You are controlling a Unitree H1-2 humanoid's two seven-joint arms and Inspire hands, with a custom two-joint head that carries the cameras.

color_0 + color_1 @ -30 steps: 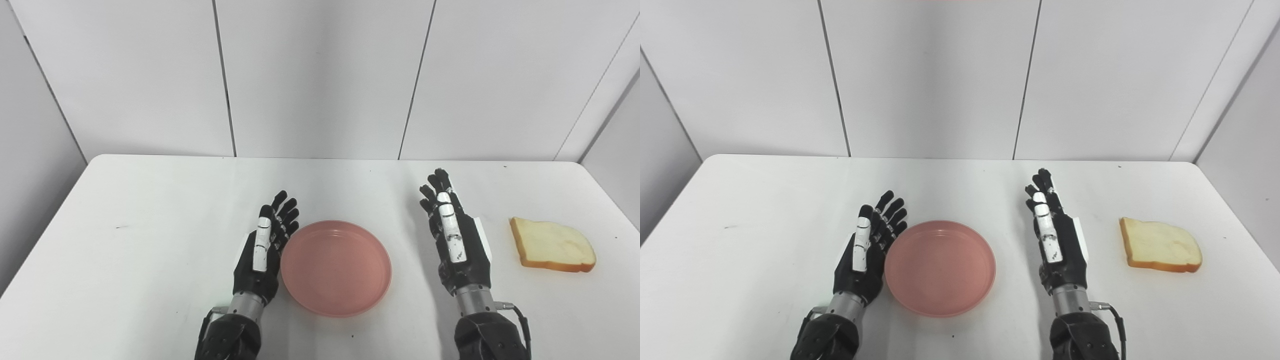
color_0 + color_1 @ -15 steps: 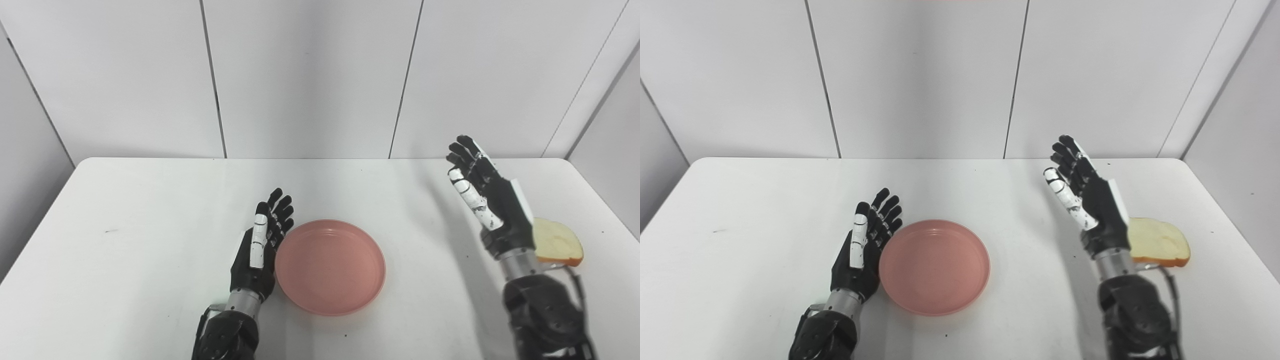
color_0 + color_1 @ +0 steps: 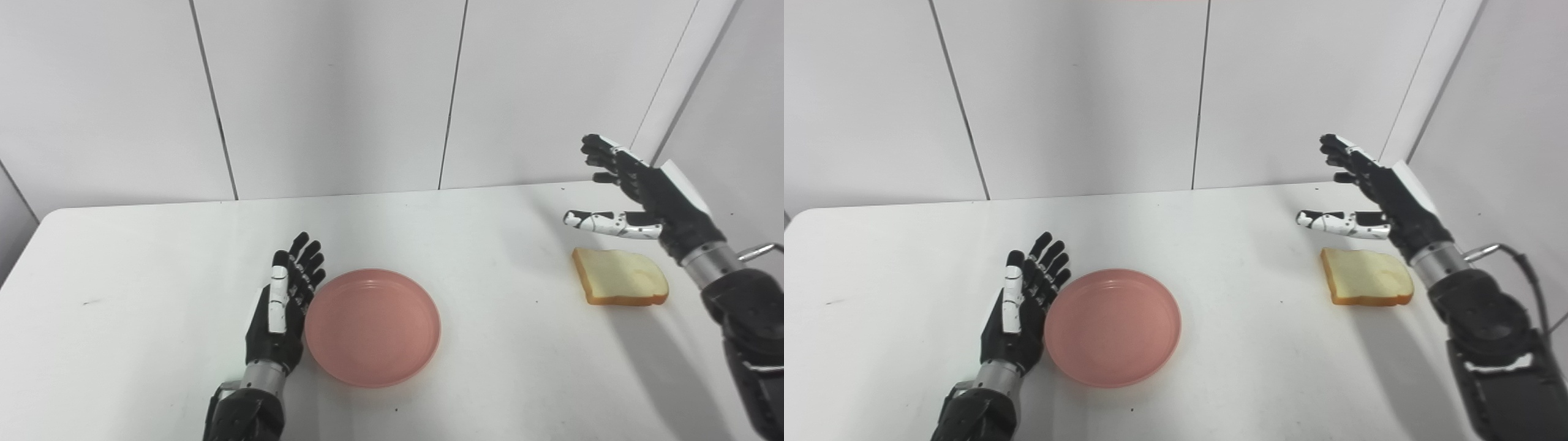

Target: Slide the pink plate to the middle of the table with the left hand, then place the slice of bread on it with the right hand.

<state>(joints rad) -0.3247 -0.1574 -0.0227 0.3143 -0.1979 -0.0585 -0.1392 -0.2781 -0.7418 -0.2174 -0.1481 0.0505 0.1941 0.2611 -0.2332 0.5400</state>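
Pink plate [image 3: 372, 326]: you have it flat on the white table [image 3: 141, 257], near the table's front edge and about midway across; nothing lies in it.
Left hand [image 3: 282, 311]: you see it standing on edge just left of the pink plate, palm turned toward the rim and right against it; whether it actually touches you cannot tell. Its fingers [image 3: 303, 263] are straight, slightly fanned apart and pointing away from you. It holds nothing.
Slice of bread [image 3: 620, 284]: it lies flat on the table well to the right of the pink plate, pale crumb up, brown crust showing along its near edge.
Right hand [image 3: 643, 196]: you see it raised in the air to the right of the pink plate, above and just behind the slice of bread and apart from it. Its fingers are spread and stretched out to the left, the white thumb [image 3: 603, 222] held out below them over the far side of the bread. It holds nothing.
Wall panels [image 3: 331, 92]: plain light panels stand behind the table, beyond the pink plate.
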